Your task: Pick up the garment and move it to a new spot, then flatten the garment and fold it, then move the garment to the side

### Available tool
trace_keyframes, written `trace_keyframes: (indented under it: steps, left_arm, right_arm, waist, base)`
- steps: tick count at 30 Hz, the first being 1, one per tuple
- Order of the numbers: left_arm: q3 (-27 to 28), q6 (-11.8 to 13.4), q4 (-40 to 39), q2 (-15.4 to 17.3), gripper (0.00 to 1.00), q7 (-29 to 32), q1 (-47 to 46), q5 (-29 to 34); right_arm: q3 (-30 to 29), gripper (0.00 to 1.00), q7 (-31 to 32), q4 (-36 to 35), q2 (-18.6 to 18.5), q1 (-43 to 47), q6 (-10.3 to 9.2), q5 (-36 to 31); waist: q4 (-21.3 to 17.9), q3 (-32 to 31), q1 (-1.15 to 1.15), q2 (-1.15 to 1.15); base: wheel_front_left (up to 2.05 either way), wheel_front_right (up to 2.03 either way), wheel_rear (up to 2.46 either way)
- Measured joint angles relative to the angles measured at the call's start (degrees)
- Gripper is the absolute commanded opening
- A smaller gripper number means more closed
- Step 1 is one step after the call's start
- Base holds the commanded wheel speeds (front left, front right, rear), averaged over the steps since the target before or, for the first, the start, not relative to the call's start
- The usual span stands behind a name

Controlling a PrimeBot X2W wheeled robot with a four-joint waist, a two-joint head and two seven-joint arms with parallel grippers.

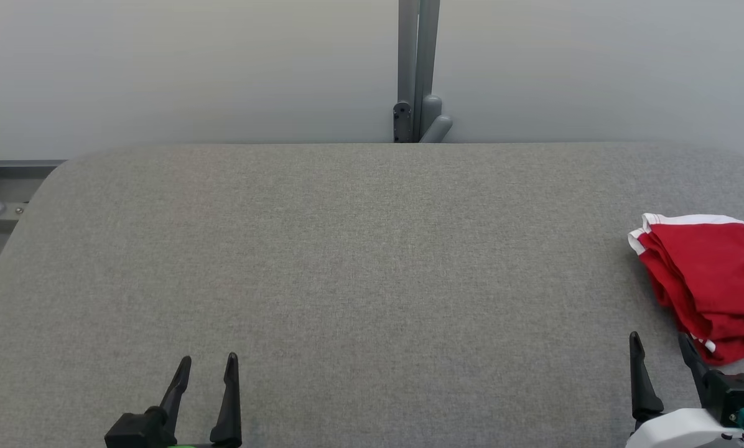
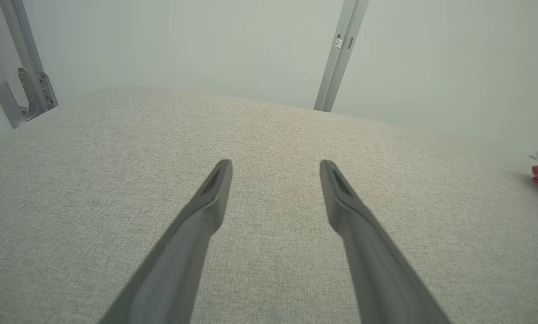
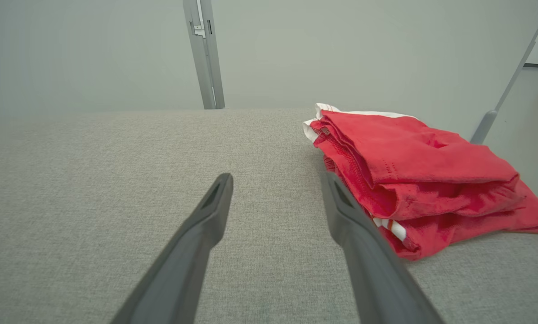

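- The folded red garment [image 1: 708, 280] lay at the right edge of the padded table [image 1: 347, 249], its long axis running roughly away from me.
- My right gripper [image 1: 659, 342], fingers spread and empty, sat just left of the garment's near corner.
- My left gripper [image 1: 209, 361], also spread, stood well apart.

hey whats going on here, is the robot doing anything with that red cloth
Nothing is being held right now. The red garment, which has white trim, lies in a folded, layered bundle on the robot's right side of the grey table. The left gripper is open above bare table, well away from it. The right gripper is open too, just beside the garment's near edge without gripping it. Judging by how it lies, the folding and moving aside look done.
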Motion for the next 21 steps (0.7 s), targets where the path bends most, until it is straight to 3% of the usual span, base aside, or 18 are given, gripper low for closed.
trace_keyframes:
  steps: [21]
  left_arm:
    - [-0.13, 0.00, 0.00, 0.00, 1.00, 0.00, 0.00, -0.01]
  right_arm:
    - [-0.77, 1.00, 0.00, 0.82, 0.00, -0.01, 0.00, 0.09]
  waist:
    - [-0.08, -0.29, 0.00, 0.00]
  base:
    - [0.00, 0.00, 0.00]
